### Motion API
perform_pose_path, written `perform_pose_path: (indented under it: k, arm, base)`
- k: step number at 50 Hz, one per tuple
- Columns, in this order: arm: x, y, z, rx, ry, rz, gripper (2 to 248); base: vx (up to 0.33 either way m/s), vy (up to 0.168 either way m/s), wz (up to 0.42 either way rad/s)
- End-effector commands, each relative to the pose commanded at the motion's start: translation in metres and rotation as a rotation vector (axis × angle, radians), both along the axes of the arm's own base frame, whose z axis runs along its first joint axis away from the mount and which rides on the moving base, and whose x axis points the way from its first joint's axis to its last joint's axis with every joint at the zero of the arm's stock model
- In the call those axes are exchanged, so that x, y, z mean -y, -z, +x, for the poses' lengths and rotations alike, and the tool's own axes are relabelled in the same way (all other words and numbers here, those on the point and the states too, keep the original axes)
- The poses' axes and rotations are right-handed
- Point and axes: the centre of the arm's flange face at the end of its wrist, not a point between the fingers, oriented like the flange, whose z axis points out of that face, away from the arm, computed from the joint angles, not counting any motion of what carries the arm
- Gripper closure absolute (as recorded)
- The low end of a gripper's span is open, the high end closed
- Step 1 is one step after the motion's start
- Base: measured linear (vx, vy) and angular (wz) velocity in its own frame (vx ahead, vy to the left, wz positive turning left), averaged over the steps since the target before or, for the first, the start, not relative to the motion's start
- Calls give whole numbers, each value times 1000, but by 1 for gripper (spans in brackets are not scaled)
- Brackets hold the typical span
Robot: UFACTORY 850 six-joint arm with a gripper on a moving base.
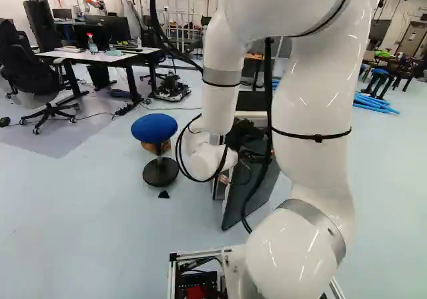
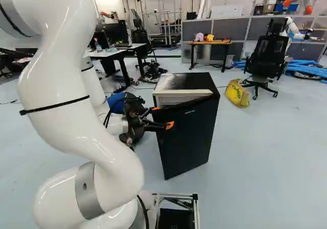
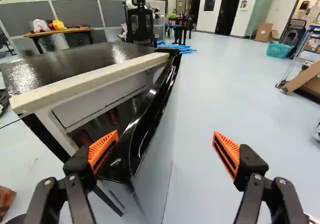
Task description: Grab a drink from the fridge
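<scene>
Black fridge (image 2: 190, 132), blue stool seat (image 1: 154, 127)

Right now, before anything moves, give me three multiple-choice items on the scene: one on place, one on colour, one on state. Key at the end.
1. Where is the yellow bag?
A) on a shelf
B) on the floor by a wheeled chair
C) under a desk

2. What colour is the seat of the round stool?
A) red
B) green
C) blue

3. How does the fridge door stand?
A) partly open
B) fully shut
C) missing

Key:
1. B: the right base view shows it lying next to the chair's wheels.
2. C: the seat shows blue in the left base view.
3. A: in the wrist view the door stands off from the fridge, leaving a gap that shows part of the inside.
</scene>
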Motion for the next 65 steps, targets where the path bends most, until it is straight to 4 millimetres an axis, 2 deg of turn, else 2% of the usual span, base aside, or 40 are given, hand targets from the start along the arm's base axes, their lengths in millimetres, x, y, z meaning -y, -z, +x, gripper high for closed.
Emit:
perform_pose_path:
  k: [65]
  arm:
    - [40, 1, -89, -70, 272, -79, 3]
  base:
    - [0, 0, 0]
